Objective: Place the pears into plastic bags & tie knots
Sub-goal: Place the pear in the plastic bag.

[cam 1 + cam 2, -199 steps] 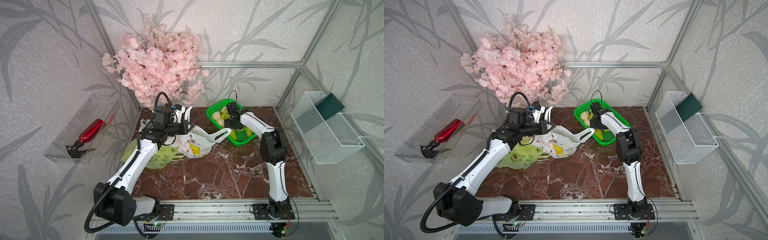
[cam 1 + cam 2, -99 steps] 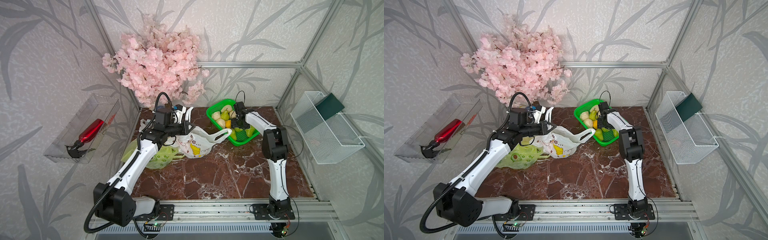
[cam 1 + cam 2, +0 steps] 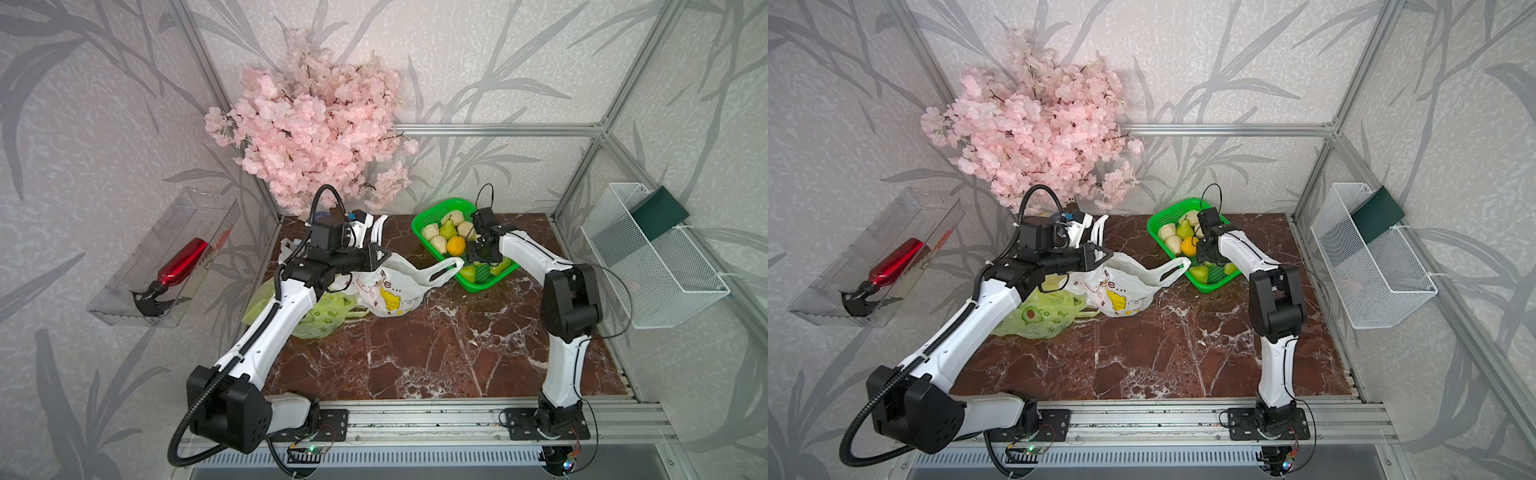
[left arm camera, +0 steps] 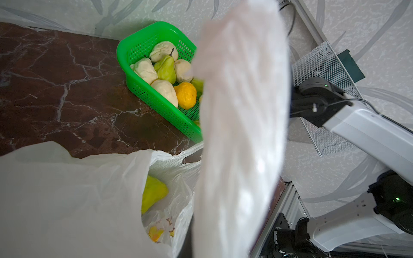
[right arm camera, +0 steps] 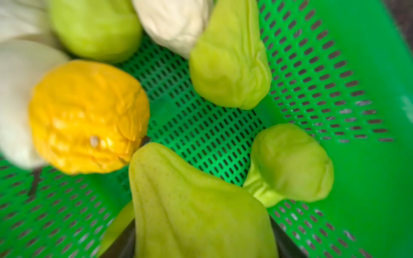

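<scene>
Wide brown marble worktop [image 3: 415, 357] here, with a big pink blossom bush [image 3: 316, 120] filling the back corner. On the side walls, a white wire basket [image 3: 648, 270] hangs on one side, and a clear tray [image 3: 120, 282] with a red bottle [image 3: 183, 262] on the other.

The left arm [image 3: 274, 324] reaches across to the white bag [image 3: 395, 286], the one with yellow prints, which sits mid-worktop with its mouth open. Just beside it, partly under that arm, lies the crumpled yellow-green avocado-print bag [image 3: 1038, 316]. The right arm [image 3: 532, 253] bends over the green basket [image 3: 436, 208] at the back. One loose handle of the white bag drapes toward the basket's near rim.

Now the claws. The left claw [image 3: 384, 254] is clamped tight on the white bag's upper edge, holding that edge up off the worktop. The right claw [image 3: 478, 255] is down inside the basket. In the right wrist view its dark jaws stand either side of a green pear [image 5: 196, 205]. Are they pinching it? I cannot tell.

Loose pears [image 5: 230, 62] lie around it on the mesh floor. In the left wrist view an upright pear [image 4: 166, 69] stands among cream lumpy fruits [image 4: 165, 89], with a single orange fruit [image 5: 87, 116] next to them. And there's a bagged pear [image 4: 154, 192], lying down inside the white bag.
</scene>
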Motion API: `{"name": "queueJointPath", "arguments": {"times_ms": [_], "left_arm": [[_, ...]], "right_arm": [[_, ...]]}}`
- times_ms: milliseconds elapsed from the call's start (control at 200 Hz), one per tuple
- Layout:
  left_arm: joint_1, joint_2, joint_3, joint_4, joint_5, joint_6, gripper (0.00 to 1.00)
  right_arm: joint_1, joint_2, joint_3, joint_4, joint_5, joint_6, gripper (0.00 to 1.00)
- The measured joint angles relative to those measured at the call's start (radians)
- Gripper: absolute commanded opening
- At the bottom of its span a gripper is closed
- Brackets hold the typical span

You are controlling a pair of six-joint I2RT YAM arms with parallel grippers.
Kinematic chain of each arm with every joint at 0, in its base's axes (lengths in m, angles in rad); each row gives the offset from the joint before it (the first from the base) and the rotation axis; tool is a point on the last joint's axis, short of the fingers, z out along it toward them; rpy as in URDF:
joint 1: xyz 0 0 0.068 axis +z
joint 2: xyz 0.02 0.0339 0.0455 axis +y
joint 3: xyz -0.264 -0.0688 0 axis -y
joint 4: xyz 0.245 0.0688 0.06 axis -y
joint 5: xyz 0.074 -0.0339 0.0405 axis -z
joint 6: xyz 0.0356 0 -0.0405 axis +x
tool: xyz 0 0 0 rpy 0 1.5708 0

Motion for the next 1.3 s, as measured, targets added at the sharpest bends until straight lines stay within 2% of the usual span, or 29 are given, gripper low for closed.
{"name": "queueJointPath", "arguments": {"times_ms": [210,315,435,600,850,955,1020,1095,1180,1305], "left_arm": [[0.0,0.021,0.038,-0.071,0.007,0.053,0.0],[0.0,0.022,0.048,-0.096,0.015,0.071,0.0],[0.0,0.022,0.055,-0.106,0.031,0.08,0.0],[0.0,0.021,0.059,-0.112,0.053,0.086,0.0],[0.0,0.01,0.059,-0.141,0.072,0.102,0.0],[0.0,0.009,0.059,-0.136,0.092,0.099,0.0],[0.0,0.009,0.058,-0.124,0.108,0.089,0.0],[0.0,0.008,0.056,-0.105,0.126,0.077,0.0],[-0.001,0.006,0.053,-0.091,0.138,0.066,0.0],[0.0,0.006,0.052,-0.087,0.139,0.063,0.0]], "right_arm": [[0.22,-0.25,-0.06,0.038,-0.048,-0.051,0.4],[0.334,-0.308,-0.079,0.044,-0.138,-0.051,0.39],[0.414,-0.286,-0.085,0.09,-0.317,-0.011,0.39],[0.441,-0.154,-0.085,0.18,-0.524,0.072,0.37],[0.365,-0.019,-0.104,0.243,-0.747,0.132,0.41],[0.337,-0.003,-0.081,0.22,-0.759,0.153,0.53],[0.331,0.017,-0.029,0.193,-0.728,0.166,0.68],[0.341,0.041,0.046,0.147,-0.664,0.177,0.81],[0.356,0.051,0.108,0.106,-0.596,0.174,0.87],[0.367,0.018,0.105,0.058,-0.525,0.151,0.91]]}}
